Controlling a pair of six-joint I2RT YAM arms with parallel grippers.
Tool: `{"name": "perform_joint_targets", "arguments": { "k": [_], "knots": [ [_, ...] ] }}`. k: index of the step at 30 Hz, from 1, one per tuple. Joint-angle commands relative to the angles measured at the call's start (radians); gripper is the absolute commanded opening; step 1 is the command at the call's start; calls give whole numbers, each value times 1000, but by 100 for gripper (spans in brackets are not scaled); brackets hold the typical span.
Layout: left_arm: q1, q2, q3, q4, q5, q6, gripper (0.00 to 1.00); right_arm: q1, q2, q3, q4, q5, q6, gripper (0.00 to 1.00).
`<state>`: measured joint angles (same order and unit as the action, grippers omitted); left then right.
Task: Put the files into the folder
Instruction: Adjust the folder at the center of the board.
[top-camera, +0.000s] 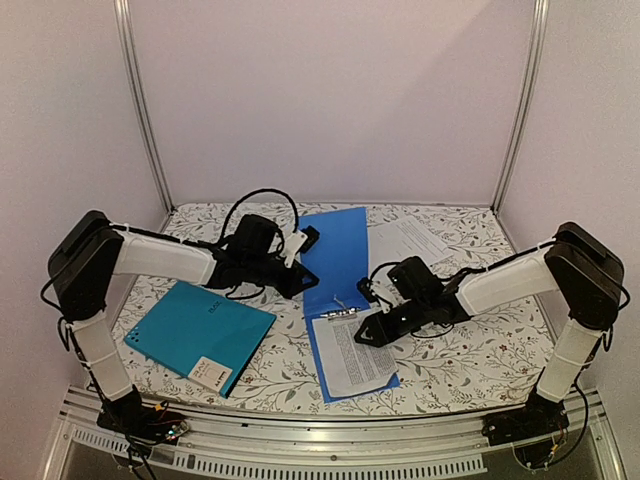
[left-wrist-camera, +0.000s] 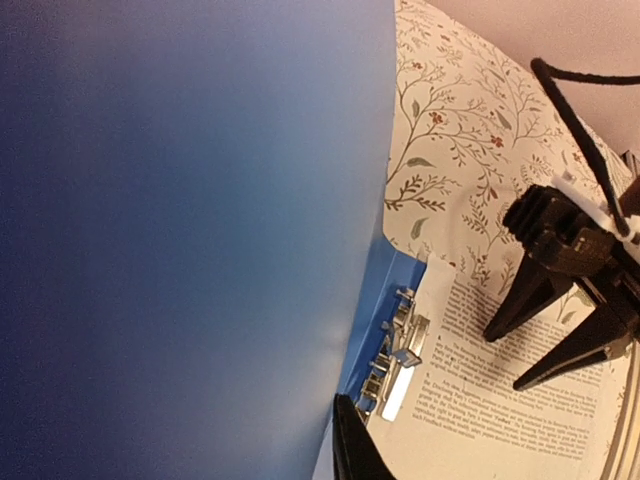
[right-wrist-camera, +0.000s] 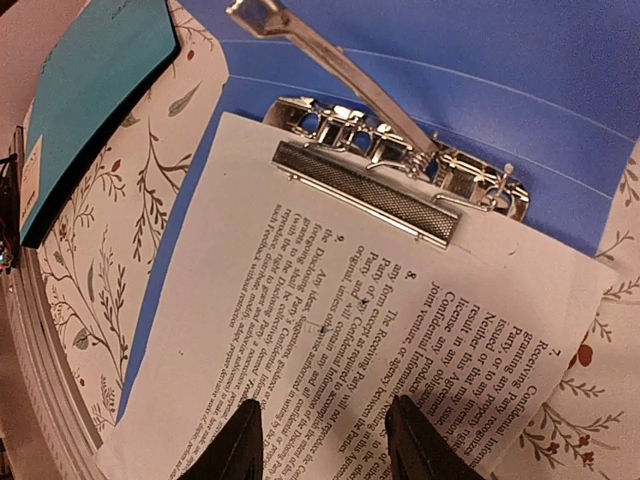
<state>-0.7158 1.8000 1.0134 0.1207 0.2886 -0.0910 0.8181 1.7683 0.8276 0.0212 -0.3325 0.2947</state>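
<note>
With right pincer (right-wrist-camera: 325, 445) spread, resting on sheet (right-wrist-camera: 330, 330) in blue folder (right-wrist-camera: 480, 90) at 6 o'clock; left pincer (top-camera: 303, 242) at its cover, grip untellable. Risking sheet skewing under clip (right-wrist-camera: 365, 190) as cover drops, leaving teal folder (top-camera: 200, 330) shut at 8 o'clock.

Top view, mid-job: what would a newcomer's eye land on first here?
The open blue folder in the middle draws the eye, a printed sheet on its near half under the metal clip, the right gripper above it with jaws apart. A closed teal folder lies to its left; a second sheet lies at the far right.
</note>
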Motion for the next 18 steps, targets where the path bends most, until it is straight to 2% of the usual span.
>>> {"name": "perform_joint_targets", "arguments": {
  "k": [1,6,10,15,17,18],
  "knots": [
    [30,86,95,-29,107,55,13,31,19,-28,-54,160,91,44],
    [65,157,188,-52,148,64,27,52,9,-39,-40,233,164,43],
    [87,170,241,-93,90,68,48,59,24,-39,-34,263,215,42],
    [108,98,196,-117,16,37,66,61,41,-38,-35,284,249,41],
    [108,53,157,-149,-2,-3,77,62,44,-36,-35,286,255,41],
    [106,25,138,-172,-11,-35,87,62,45,-35,-36,286,259,41]
  ]
}}
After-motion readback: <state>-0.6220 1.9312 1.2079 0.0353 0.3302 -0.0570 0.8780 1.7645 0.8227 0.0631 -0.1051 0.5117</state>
